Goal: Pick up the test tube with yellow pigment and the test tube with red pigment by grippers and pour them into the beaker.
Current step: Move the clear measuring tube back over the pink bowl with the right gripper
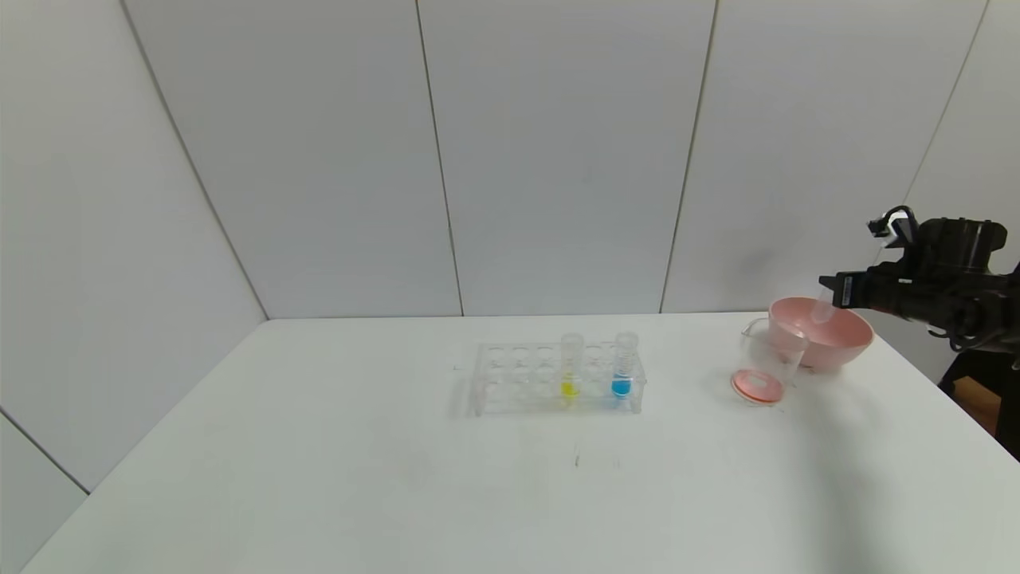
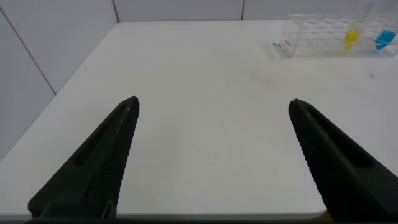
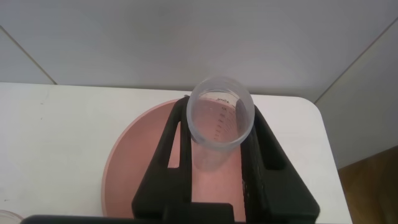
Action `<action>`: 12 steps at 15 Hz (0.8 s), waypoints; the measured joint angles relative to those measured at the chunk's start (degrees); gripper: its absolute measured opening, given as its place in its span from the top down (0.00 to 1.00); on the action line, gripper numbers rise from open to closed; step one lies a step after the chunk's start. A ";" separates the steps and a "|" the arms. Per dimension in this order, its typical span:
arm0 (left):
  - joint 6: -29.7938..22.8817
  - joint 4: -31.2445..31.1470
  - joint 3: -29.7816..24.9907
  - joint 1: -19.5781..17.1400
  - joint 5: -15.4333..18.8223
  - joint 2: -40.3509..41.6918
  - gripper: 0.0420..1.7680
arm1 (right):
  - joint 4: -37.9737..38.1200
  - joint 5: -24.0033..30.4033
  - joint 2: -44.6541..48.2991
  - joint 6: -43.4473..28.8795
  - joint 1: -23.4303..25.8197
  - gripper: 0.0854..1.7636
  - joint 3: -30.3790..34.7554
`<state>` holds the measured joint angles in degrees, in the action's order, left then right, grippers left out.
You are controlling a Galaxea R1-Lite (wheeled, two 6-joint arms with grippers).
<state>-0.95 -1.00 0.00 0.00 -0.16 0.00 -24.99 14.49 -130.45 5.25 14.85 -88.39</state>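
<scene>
**Inspector:** State the right arm's condition.

**Assistant:** The right pincer [image 1: 833, 293] is clenched on a clear test tube [image 3: 219, 118], gripping it across the body. The tube is tilted, mouth higher than the pincer, above the pink bowl [image 1: 837, 339] at the bench's [image 1: 319, 446] far right. Nothing coloured is visible inside the tube.

**Inspector:** And the beaker?

**Assistant:** The beaker [image 1: 771, 351] stands upright on the bench, just beside the bowl on its nearer side. A reddish layer shows at its base. On that evidence the held tube is judged to be the test tube with red pigment, already emptied.

**Inspector:** The yellow one?

**Assistant:** The test tube with yellow pigment [image 1: 570, 373] sits upright in the clear rack [image 1: 510, 375] at mid-bench, well apart from the beaker. A blue-tipped tube [image 1: 622, 371] stands near it in the same rack and is not part of the task.

**Inspector:** The left arm?

**Assistant:** The left pincer [image 2: 214, 104] is released, jaws standing wide, hovering over bare bench with the rack some way ahead of it. It holds nothing.

**Inspector:** Step in hand?

**Assistant:** The red pour appears done, so roughly half the task is judged complete; the spent tube looks due for setting down, possibly in the bowl.

**Inspector:** Requirement for the next move?

**Assistant:** A pincer must descend over the yellow tube's upper end, close without disturbing the blue neighbour, lift it straight out of the rack, then carry it to the beaker and tip it at the lip.
</scene>
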 joint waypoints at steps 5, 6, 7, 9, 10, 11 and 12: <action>0.00 0.02 0.00 0.00 0.00 0.00 0.03 | -0.07 1.02 0.24 -0.06 0.02 0.75 0.66; 0.00 0.02 0.00 0.00 0.00 0.00 0.03 | 0.04 1.21 0.30 -0.17 0.06 0.71 0.66; 0.00 0.00 0.00 0.00 0.00 0.00 0.03 | -0.05 1.23 0.38 -0.24 0.09 0.63 0.68; 0.00 0.00 0.00 0.00 0.00 0.00 0.03 | -0.05 1.24 0.46 -0.20 0.11 0.50 0.68; 0.00 0.00 0.00 0.00 0.00 0.00 0.03 | -0.07 1.24 0.46 -0.20 0.11 0.44 0.80; 0.00 0.00 0.00 0.00 0.00 0.00 0.03 | -0.11 1.24 0.46 -0.13 0.11 0.39 0.96; 0.00 0.00 0.00 0.00 0.00 0.00 0.03 | -0.13 1.23 0.46 -0.15 0.11 0.35 1.07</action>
<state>-0.95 -1.00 0.00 0.00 -0.16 0.00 -25.12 15.73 -129.99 5.11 14.96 -87.32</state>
